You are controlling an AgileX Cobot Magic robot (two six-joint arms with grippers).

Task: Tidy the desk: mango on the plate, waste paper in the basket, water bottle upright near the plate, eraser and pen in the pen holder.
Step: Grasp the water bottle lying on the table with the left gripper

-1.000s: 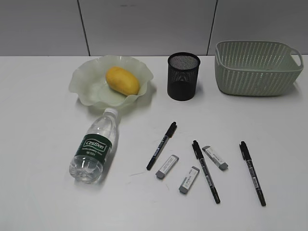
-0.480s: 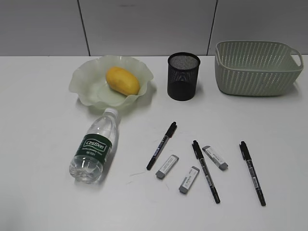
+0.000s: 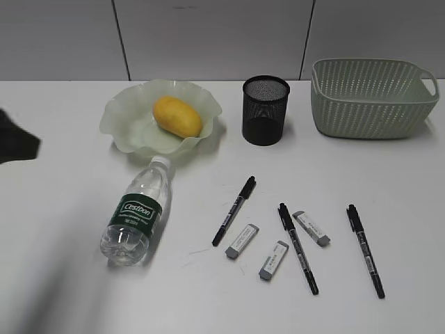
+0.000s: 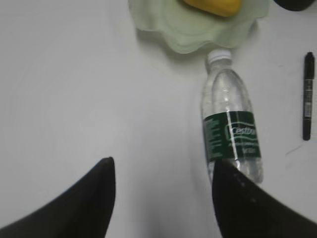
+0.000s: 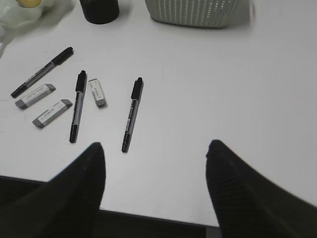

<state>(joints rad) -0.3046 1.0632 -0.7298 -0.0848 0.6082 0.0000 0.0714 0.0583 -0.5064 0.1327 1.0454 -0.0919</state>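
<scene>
The exterior view takes in the whole desk (image 3: 62, 292): the mango (image 3: 176, 116) lies on the plate (image 3: 118, 115) at far left, the pen holder (image 3: 265, 110) stands to the right of it, and the basket (image 3: 372, 97) sits at far right. Only a dark blurred bit of the left arm (image 3: 15, 138) shows at that view's left edge. The left wrist view looks down between the fingers of the left gripper (image 4: 163, 173), which are spread wide and hold nothing; its right finger (image 4: 242, 203) overlaps the base of the water bottle (image 4: 230, 129), though contact cannot be judged. The bottle lies on its side, cap toward the plate and just short of its rim, its dark green label reading "Cestbon". The right wrist view shows the right gripper (image 5: 154, 156), also spread wide and empty, above bare desk at the near edge. Beyond it lie three black pens (image 5: 132, 113) and three grey erasers (image 5: 96, 92), their small print unreadable.
</scene>
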